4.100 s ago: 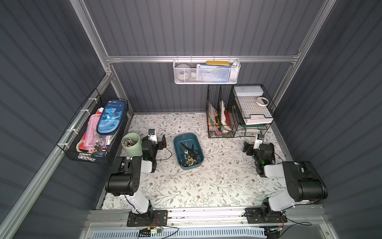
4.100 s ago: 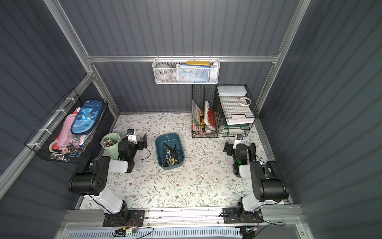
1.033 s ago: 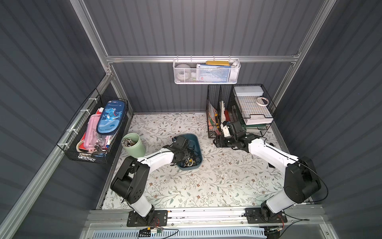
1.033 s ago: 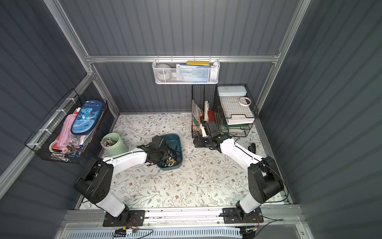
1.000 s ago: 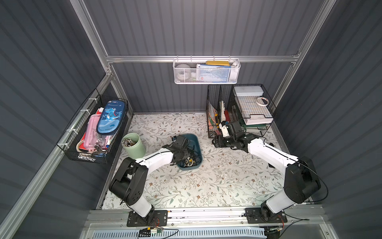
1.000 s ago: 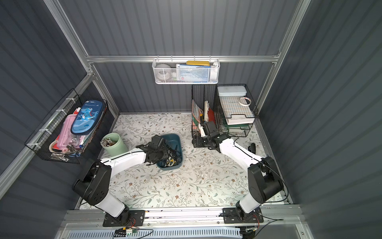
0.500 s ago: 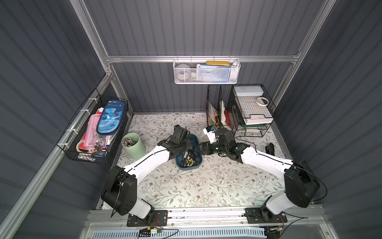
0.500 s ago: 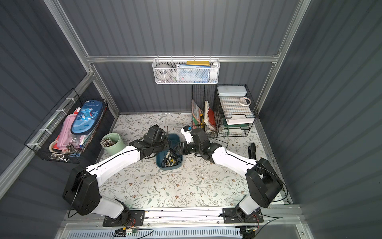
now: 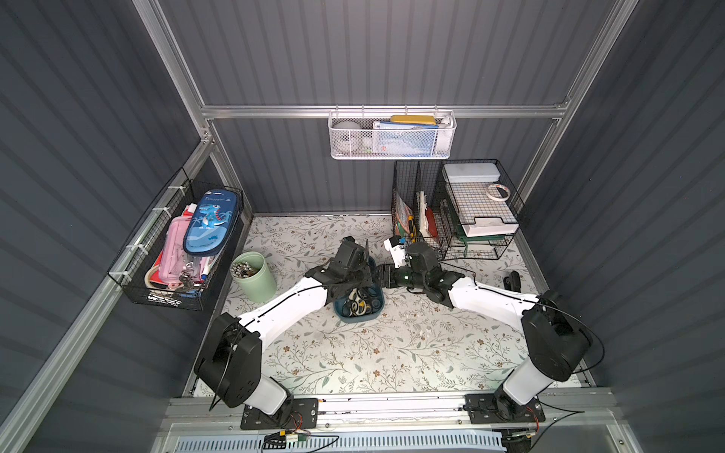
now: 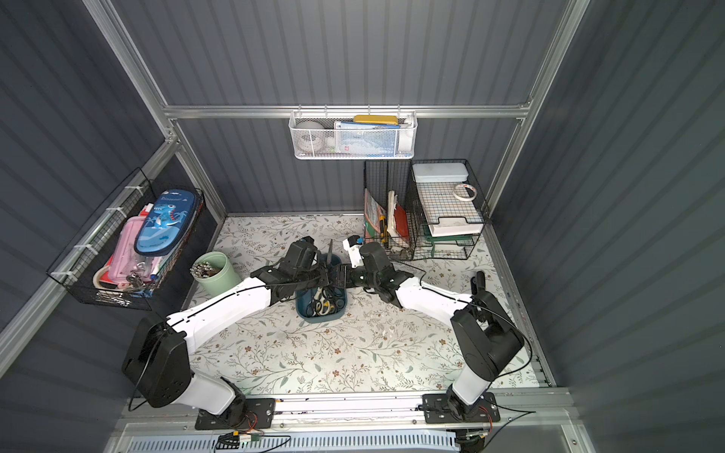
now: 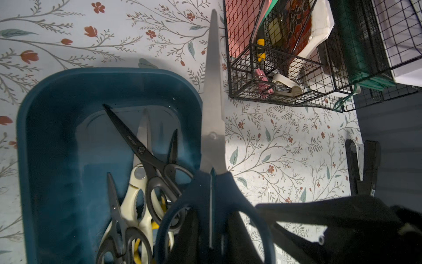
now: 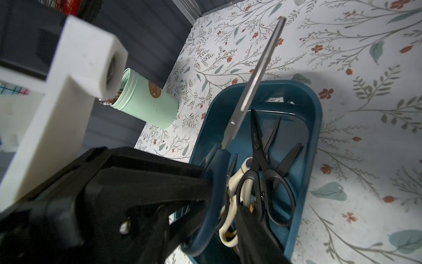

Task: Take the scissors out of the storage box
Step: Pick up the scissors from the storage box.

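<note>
Left gripper clenched on dark blue scissors at handle, between the loops. Scissors held up over far part of storage box, blades closed, tip toward far wall. Right gripper at same handle from right, fingers straddling one loop; couldn't tell if gripping. Box sat mid-table, right of green cup. Cream-white pair and black pair lay inside.

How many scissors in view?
5. One dark blue pair in the left tool above the box; black, small black, cream and yellow-handled pairs inside it, the last partly buried.
</note>
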You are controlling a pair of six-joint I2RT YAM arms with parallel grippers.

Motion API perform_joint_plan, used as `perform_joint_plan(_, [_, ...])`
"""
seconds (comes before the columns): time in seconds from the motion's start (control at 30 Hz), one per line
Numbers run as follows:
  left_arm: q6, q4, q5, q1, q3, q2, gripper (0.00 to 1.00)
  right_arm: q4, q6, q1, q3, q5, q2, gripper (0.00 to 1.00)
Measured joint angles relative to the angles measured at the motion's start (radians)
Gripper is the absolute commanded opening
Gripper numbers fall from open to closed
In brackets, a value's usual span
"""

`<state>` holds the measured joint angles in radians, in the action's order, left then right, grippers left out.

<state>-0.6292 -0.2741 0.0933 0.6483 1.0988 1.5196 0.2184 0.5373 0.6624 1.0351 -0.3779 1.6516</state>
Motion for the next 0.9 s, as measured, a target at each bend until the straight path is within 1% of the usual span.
perform_joint_plan(0.23, [0.005, 0.016, -0.006, 0.000, 0.000, 0.000, 0.06, 0.036, 0.055, -0.018, 0.000, -0.030, 0.013, 0.20])
perform_joint_plan(0.27, [0.005, 0.020, -0.004, 0.000, 0.000, 0.000, 0.09, 0.039, 0.068, -0.024, 0.000, -0.040, 0.016, 0.17])
perform_joint_plan(0.3, [0.005, 0.024, 0.000, 0.000, 0.000, 0.000, 0.17, 0.044, 0.079, -0.029, 0.000, -0.050, 0.019, 0.15])
perform_joint_plan(0.33, [0.005, 0.027, 0.001, 0.000, -0.001, 0.000, 0.22, 0.049, 0.091, -0.033, 0.000, -0.061, 0.021, 0.14])
perform_joint_plan(0.43, [0.005, 0.042, 0.004, 0.000, -0.003, 0.000, 0.29, 0.059, 0.118, -0.040, 0.000, -0.074, 0.021, 0.12])
perform_joint_plan(0.57, [0.007, 0.049, 0.006, 0.001, -0.013, -0.010, 0.34, 0.065, 0.140, -0.052, -0.004, -0.080, 0.021, 0.09])
perform_joint_plan(0.7, [0.011, 0.040, 0.009, 0.003, -0.013, -0.023, 0.44, 0.071, 0.155, -0.072, -0.023, -0.092, 0.006, 0.08])
perform_joint_plan(0.9, [0.016, 0.033, 0.000, 0.007, 0.001, -0.082, 0.47, -0.005, 0.157, -0.116, -0.084, -0.085, -0.047, 0.08])
